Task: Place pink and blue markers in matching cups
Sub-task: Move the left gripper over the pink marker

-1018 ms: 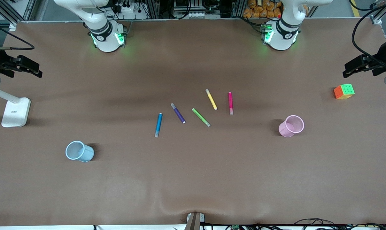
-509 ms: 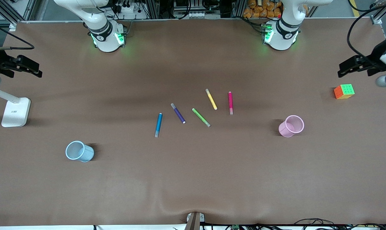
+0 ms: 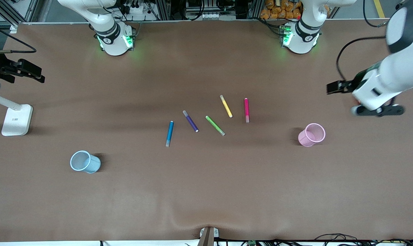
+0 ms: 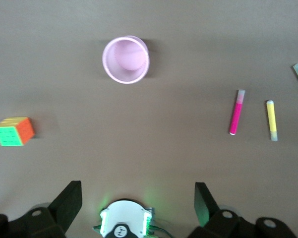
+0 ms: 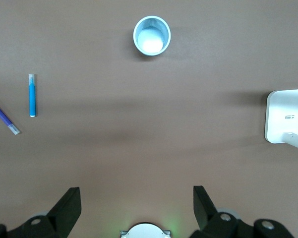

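On the brown table (image 3: 206, 191), the pink marker (image 3: 246, 110) and blue marker (image 3: 169, 133) are seen lying flat between the pink cup (image 3: 311, 135) and blue cup (image 3: 84, 162) (both upright). The left gripper (image 4: 138, 207) is held over the table near the pink cup, the right gripper (image 5: 137, 208) at the blue cup's end; both are spread apart, empty.

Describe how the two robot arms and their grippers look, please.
Both arms are glossy white with black joint bands; their round bases glow green. The left gripper and the right gripper have black, wedge-shaped fingers on black bodies. A black cable loops along the left arm.

Pink marker (image 3: 246, 110), blue marker (image 3: 169, 133) flat; cups (image 3: 311, 135) upright.
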You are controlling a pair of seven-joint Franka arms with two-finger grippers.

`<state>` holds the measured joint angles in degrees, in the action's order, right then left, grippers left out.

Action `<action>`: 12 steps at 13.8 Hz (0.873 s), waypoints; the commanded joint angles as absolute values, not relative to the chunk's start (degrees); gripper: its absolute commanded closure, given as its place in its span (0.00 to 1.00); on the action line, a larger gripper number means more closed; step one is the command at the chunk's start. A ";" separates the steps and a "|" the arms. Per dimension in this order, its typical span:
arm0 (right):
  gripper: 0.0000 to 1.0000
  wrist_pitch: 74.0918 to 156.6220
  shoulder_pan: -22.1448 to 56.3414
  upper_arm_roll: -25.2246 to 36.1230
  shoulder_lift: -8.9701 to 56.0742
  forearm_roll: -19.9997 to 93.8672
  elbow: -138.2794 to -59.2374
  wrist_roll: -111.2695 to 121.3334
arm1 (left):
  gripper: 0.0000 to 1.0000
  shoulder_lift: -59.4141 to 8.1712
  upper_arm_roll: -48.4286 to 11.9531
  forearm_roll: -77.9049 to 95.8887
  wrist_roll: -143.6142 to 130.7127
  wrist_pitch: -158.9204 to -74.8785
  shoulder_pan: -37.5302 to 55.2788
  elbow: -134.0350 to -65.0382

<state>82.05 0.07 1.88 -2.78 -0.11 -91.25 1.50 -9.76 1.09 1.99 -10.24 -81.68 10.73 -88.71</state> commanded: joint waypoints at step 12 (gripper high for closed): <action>0.00 82.00 0.09 1.76 -3.60 -0.97 -91.93 2.20 | 0.00 -19.95 -4.66 7.38 -31.38 -113.61 22.31 -108.96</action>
<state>82.07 0.07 1.87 -2.77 -0.11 -91.28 1.62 -21.30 -4.84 6.15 -30.80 -107.69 21.19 -103.18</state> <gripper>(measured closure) 0.000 0.000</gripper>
